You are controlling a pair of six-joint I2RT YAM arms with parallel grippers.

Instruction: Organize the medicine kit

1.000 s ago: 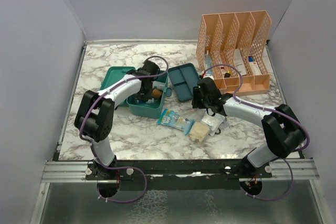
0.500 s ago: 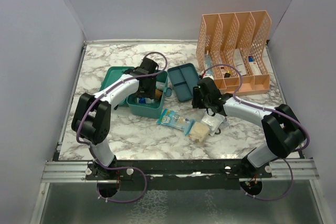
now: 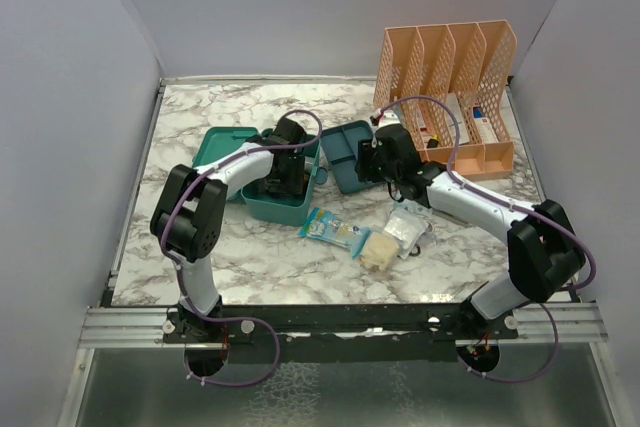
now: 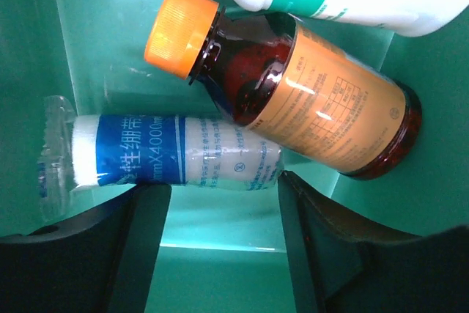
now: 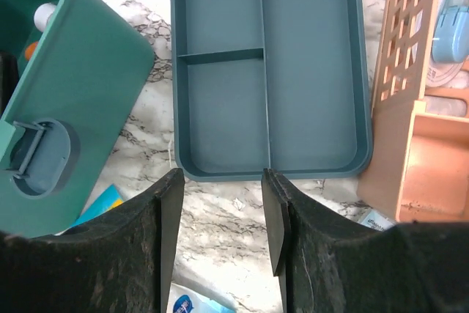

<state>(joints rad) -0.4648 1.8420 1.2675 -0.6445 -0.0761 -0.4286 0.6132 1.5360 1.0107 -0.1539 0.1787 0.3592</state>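
Marble table [image 3: 200, 257] held the medicine kit [image 3: 280, 210]; left gripper [image 4: 220, 254] hung open inside it over a roll [image 4: 168, 153] and bottle [image 4: 322, 119] laid flat; right gripper [image 5: 220, 214] gaped at the insert tray [image 5: 308, 71], maybe to grab it.

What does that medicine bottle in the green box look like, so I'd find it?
Start at the teal box left of the tall peach organizer. Inside lies a brown glass bottle, beside a white bandage roll. Only it has an orange cap and tan label.
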